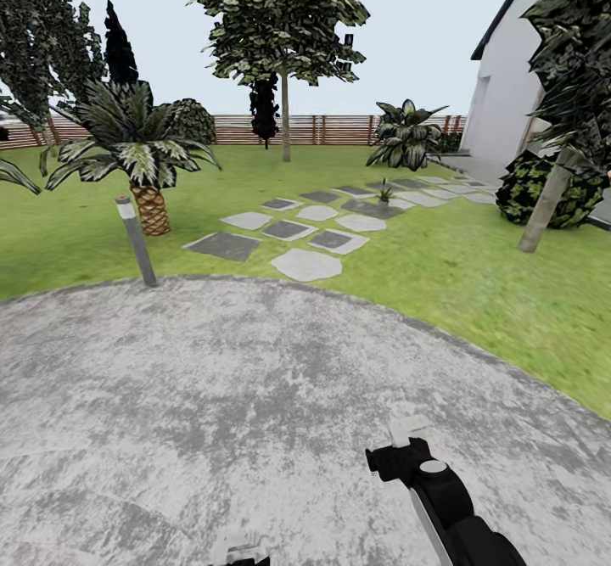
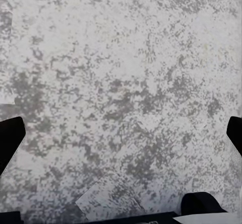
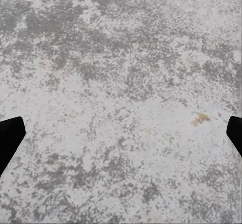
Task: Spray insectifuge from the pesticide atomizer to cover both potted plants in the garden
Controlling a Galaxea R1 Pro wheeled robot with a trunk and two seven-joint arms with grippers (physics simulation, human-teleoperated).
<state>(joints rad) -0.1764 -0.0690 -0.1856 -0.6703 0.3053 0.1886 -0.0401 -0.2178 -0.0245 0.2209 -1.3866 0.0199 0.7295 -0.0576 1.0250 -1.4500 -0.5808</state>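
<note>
Roll steadily off the mottled grey round paving [image 1: 212, 396] toward the flat grey stepping stones [image 1: 305, 265], scanning the green lawn [image 1: 475, 277] for the pesticide atomizer, whose place cannot yet be told. Carry the left claw [image 1: 242, 551] and right claw [image 1: 406, 427] low over the paving, both splayed wide and empty. Far ahead of both sit a small green rosette [image 1: 386, 193] among the stones and a larger pale-speckled leafy plant [image 1: 407, 135] beyond.
</note>
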